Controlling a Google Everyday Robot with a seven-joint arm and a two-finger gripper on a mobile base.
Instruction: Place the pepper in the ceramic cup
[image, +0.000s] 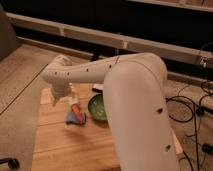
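The small orange-red pepper (76, 110) lies on top of a blue sponge (75, 119) on the wooden table (65, 150), just left of the green bowl (97, 107). My gripper (58, 96) hangs at the end of the white arm over the table's left part, just up and left of the pepper. A pale object (74, 101) touches the pepper's far end; I cannot tell what it is. The ceramic cup is not in view; the big white arm covers the right of the table.
The white arm (135, 110) fills the right foreground and hides the table behind it. A dark object (97, 87) lies at the table's back edge. Carpet floor lies to the left, cables to the right, a dark wall with a rail behind.
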